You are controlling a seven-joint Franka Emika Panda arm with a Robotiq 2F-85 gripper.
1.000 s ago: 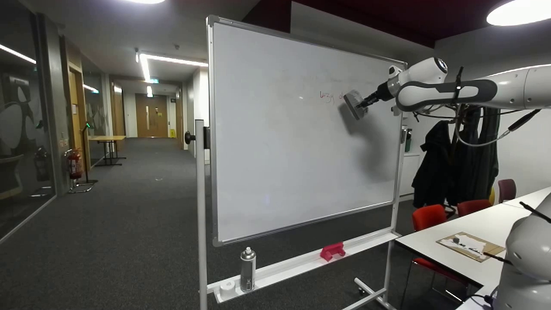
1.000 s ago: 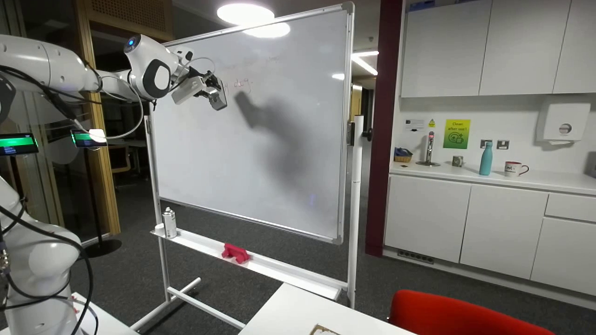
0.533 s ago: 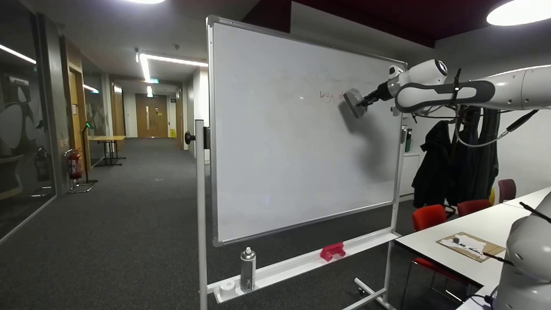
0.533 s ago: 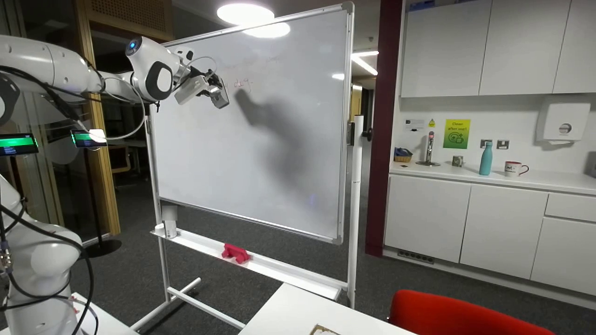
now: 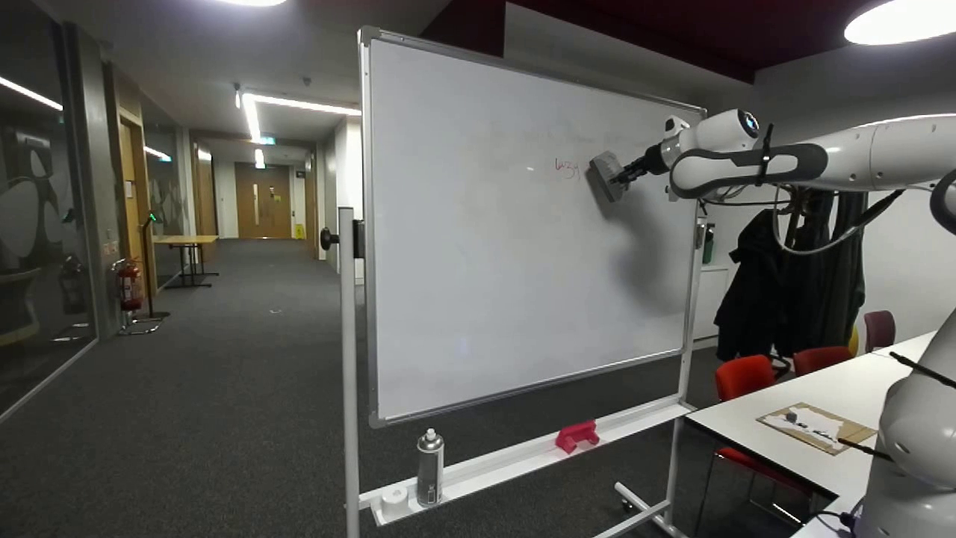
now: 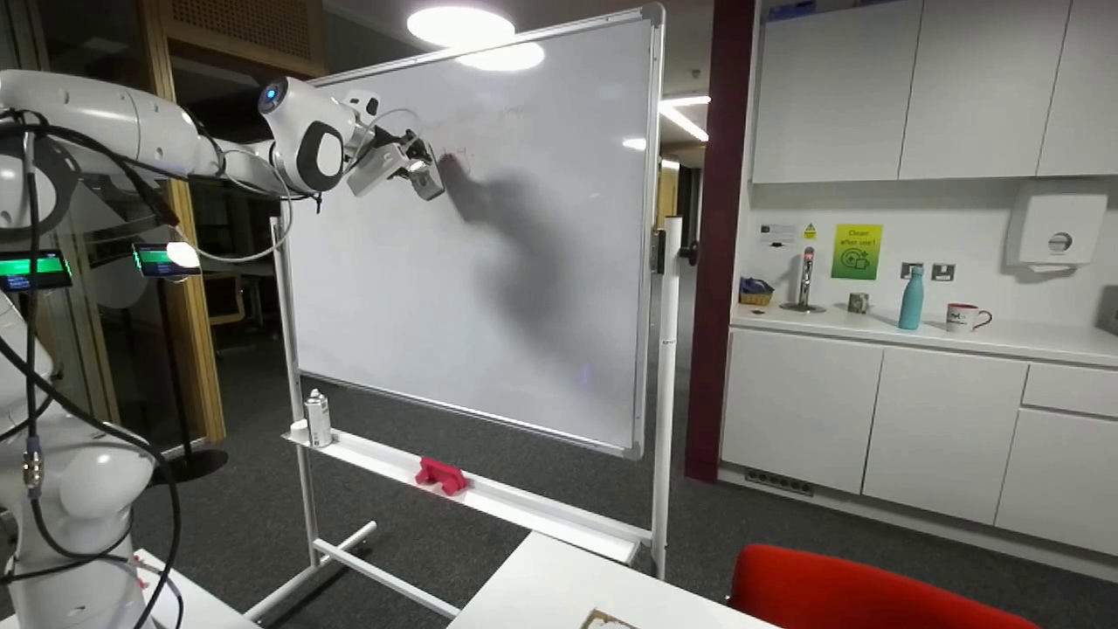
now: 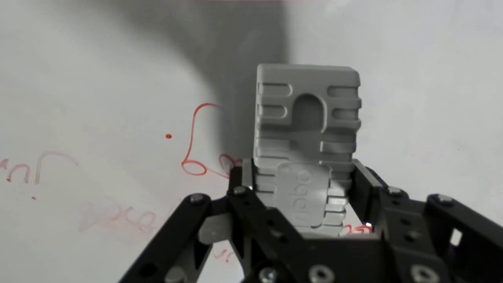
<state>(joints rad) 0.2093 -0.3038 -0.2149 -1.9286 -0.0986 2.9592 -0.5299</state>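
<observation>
My gripper [image 7: 303, 171] is shut on a grey whiteboard eraser [image 7: 302, 192] with "nobo" moulded on its back. A finger lies along each side of the eraser. In both exterior views the gripper [image 5: 623, 176] [image 6: 414, 154] holds the eraser [image 5: 602, 178] [image 6: 427, 181] tilted, close to the upper part of the whiteboard [image 5: 485, 261] [image 6: 419, 288]. I cannot tell whether the eraser touches the board. Red handwriting [image 5: 566, 169] stands beside the eraser. It shows large in the wrist view [image 7: 192, 137], with fainter smeared red marks; part is hidden behind eraser and fingers.
The board's lower tray [image 5: 508, 465] carries a spray can [image 5: 430, 469], a white roll [image 5: 394, 499] and a red holder [image 5: 577, 436]. White tables [image 5: 829, 381] and red chairs [image 5: 745, 377] stand near the arm. A kitchen counter [image 6: 830, 325] stands beyond the board.
The arm and eraser have moved left in an exterior view and right in an exterior view, along the board. The eraser now covers letters after "lazy" that showed before.
</observation>
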